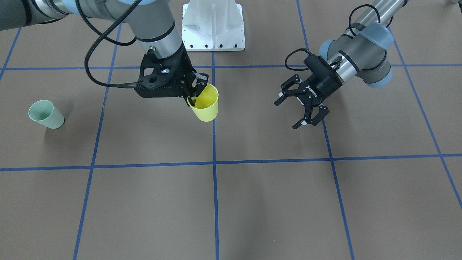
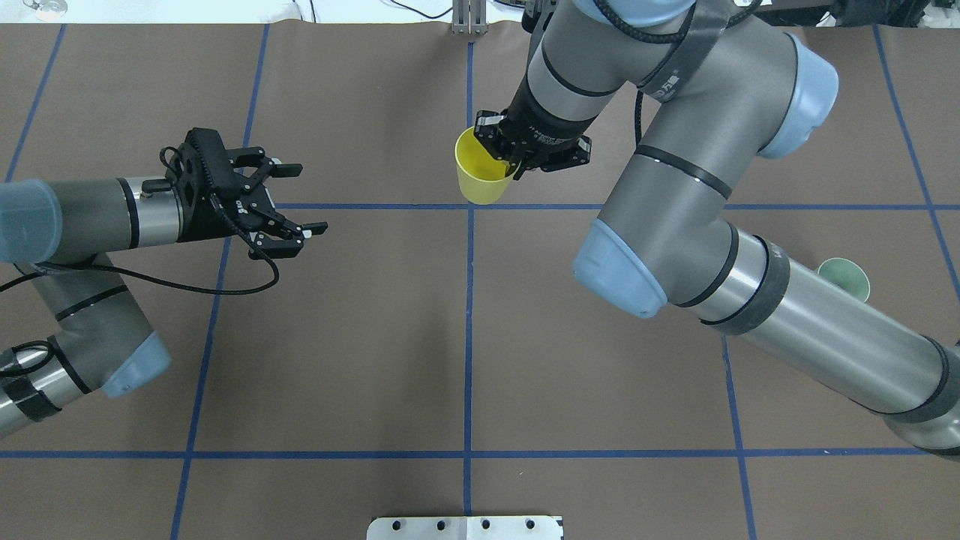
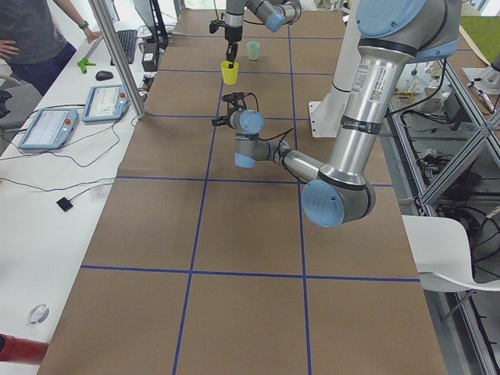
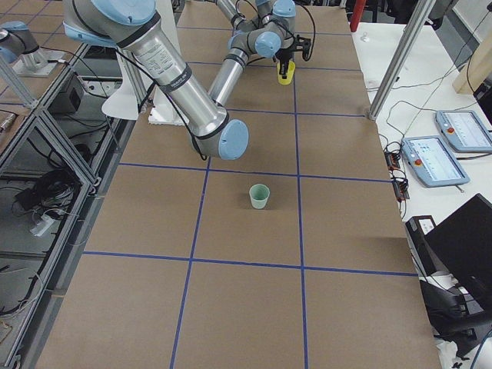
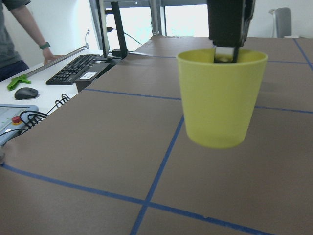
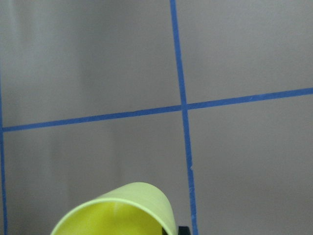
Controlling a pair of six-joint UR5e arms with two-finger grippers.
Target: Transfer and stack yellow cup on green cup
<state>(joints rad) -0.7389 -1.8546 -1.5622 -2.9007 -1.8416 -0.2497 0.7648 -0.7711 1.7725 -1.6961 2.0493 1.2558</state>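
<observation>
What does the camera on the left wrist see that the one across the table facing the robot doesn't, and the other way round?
Only the left wrist view shows the desk beside the table, with a keyboard, a mouse and a person. Only the front-facing view shows the green cup standing by itself, the open left claw and the robot's white base. Both show the yellow cup, pinched at its rim by the right claw, over the brown table with blue lines.

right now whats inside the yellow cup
One finger of the right gripper dips inside the yellow cup, pinching its wall. The rest looks empty, though the gripper hides part.
</observation>
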